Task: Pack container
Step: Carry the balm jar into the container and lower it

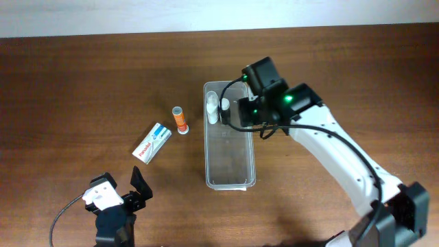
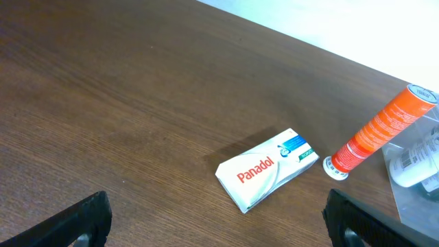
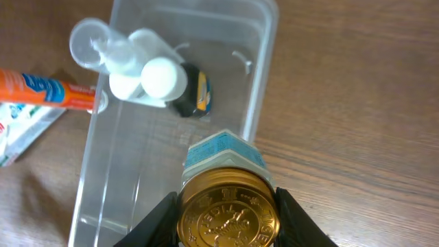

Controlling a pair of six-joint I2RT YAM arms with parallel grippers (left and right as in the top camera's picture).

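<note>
The clear plastic container [image 1: 230, 184] lies lengthwise in the middle of the table. My right gripper [image 1: 232, 110] hovers over its far end, shut on a small jar with a gold lid [image 3: 228, 206]. In the right wrist view the jar hangs above the container's right rim [image 3: 264, 75]. Inside the far end lie white bottles [image 3: 147, 75] and a small dark item [image 3: 193, 96]. My left gripper [image 1: 122, 189] stands open and holds nothing near the front left edge, well short of the Panadol box [image 2: 267, 168].
The white Panadol box [image 1: 152, 142] and an orange tube [image 1: 180, 119] lie on the bare wood left of the container. The tube [image 2: 381, 130] is a short way from the container's wall [image 2: 420, 206]. The container's near half holds nothing.
</note>
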